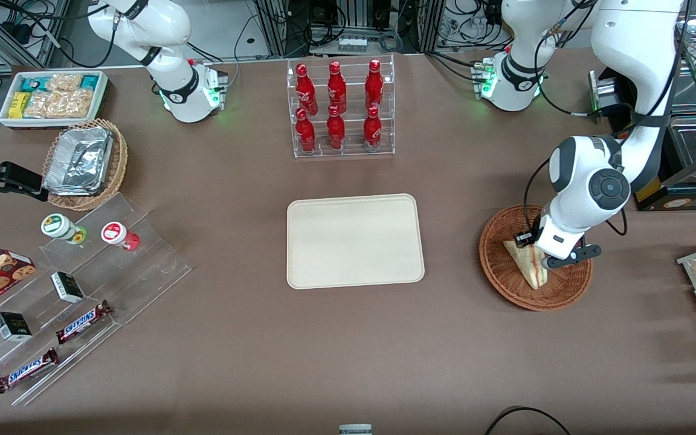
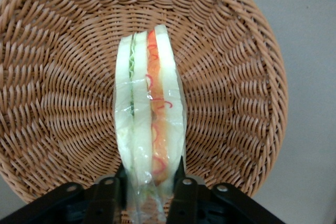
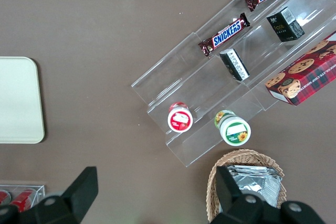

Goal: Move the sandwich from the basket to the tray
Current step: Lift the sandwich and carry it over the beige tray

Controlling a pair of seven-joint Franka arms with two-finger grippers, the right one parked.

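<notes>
One sandwich (image 1: 529, 266) lies in the basket (image 1: 499, 275), which sits toward the working arm's end of the worktop, about midway between the worktop's edges nearest to and farthest from the front camera. The gripper (image 1: 544, 258) is down over it. The tray (image 1: 354, 240) lies bare at the worktop's middle, well apart from the basket.

At the left wrist, both fingers (image 2: 107, 198) press the sandwich's (image 2: 149, 114) wrapped sides, gripping it inside the basket (image 2: 58, 93).

At the right wrist, the tray's (image 3: 18, 100) corner shows.
</notes>
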